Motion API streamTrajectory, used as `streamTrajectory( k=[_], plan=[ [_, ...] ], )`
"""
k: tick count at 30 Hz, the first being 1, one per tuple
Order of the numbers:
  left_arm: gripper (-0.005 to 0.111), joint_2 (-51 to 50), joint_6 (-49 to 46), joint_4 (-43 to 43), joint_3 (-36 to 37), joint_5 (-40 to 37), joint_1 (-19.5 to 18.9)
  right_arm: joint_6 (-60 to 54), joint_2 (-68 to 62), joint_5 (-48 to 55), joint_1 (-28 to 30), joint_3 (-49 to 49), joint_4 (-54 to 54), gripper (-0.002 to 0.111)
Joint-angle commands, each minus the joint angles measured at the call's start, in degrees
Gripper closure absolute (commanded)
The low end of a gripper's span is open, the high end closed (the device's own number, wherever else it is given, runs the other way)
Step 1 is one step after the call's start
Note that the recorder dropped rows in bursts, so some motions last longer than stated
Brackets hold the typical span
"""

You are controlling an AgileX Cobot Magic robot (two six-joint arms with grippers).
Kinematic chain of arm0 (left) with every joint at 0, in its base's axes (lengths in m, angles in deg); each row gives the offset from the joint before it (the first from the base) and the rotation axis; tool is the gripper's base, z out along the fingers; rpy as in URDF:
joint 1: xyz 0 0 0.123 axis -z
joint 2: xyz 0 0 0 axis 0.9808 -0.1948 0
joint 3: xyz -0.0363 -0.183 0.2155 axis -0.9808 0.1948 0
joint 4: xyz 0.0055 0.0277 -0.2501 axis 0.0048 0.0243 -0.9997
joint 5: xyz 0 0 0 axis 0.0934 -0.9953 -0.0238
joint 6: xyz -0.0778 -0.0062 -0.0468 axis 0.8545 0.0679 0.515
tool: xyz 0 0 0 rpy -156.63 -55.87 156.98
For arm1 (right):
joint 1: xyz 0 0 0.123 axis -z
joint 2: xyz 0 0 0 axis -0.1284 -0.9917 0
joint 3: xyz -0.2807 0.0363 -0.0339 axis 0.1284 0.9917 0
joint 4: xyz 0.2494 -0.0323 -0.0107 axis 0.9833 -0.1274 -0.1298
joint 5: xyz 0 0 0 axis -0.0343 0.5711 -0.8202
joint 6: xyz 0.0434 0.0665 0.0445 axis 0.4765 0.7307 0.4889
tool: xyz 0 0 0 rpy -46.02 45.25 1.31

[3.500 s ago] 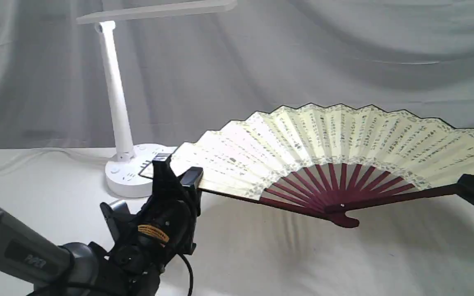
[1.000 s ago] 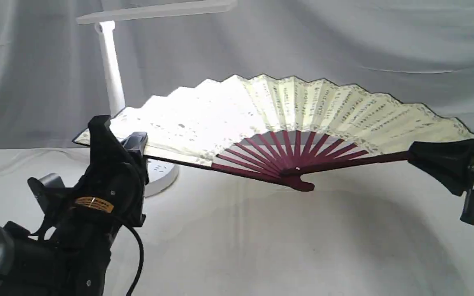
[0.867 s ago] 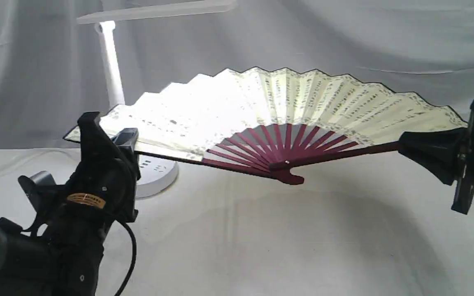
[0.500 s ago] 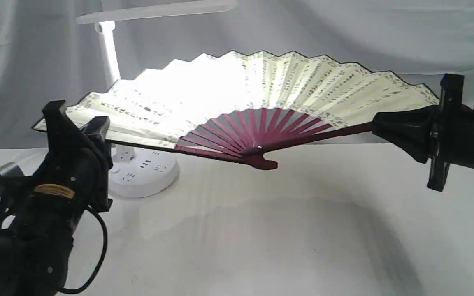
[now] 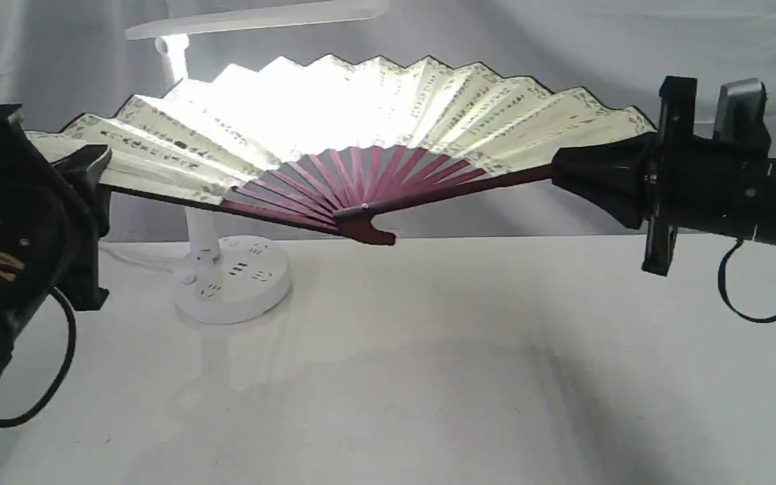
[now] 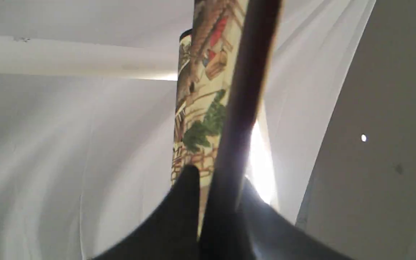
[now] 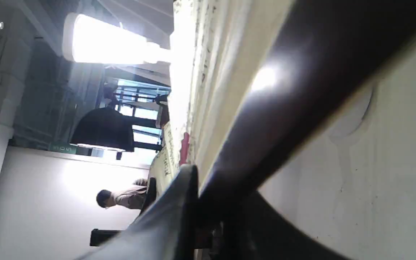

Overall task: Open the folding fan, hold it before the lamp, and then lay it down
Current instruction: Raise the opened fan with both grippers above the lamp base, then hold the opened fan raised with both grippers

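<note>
1. Folding fan: fully spread, held aloft directly before the lamp; long axis crosswise, pivot lowest.
2. Lamp: lit; stem mostly hidden behind the fan, base below it.
3. Right gripper: clenched on the guard farther from the lamp.
4. Left gripper: clenched on the guard nearer the lamp. Lowering likely needs both arms together.

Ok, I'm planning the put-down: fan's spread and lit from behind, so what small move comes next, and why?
Probably keep raising the folding fan a little higher: it is fully open, gripped at both guards by the left end effector and right end effector, and glows before the lamp.
</note>
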Motion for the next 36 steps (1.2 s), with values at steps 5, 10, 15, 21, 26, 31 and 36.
streamTrajectory(
  k=[5,10,15,21,26,31,36],
  plan=[
    [0.107,4.19,3.14,-4.46,-0.2,-0.45,-2.17,-0.4,1.21,-4.07,0.32,-0.04,-1.63,0.108],
    [0.107,4.32,3.14,-4.8,-0.2,-0.48,-2.17,0.66,4.48,-5.66,0.32,-0.04,-1.63,0.108],
    [0.107,5.44,3.5,-6.17,-0.2,-3.3,-2.17,1.57,7.12,-6.81,0.32,-0.04,-1.63,0.108],
    [0.107,7.25,3.36,-6.93,-0.2,-4.96,-2.17,1.57,8.63,-6.81,0.32,-0.04,-1.63,0.108],
    [0.107,8.5,2.71,-7.52,-0.2,-5.46,-2.17,1.82,8.65,-6.81,0.32,-0.04,-1.63,0.108],
    [0.107,8.64,1.81,-7.52,-0.2,-6.5,-2.17,1.98,8.65,-6.35,0.32,-0.04,-1.63,0.108],
    [0.107,8.64,1.81,-7.52,-0.2,-6.5,-2.17,1.98,8.65,-6.18,0.32,-0.04,-1.63,0.108]
  ],
)
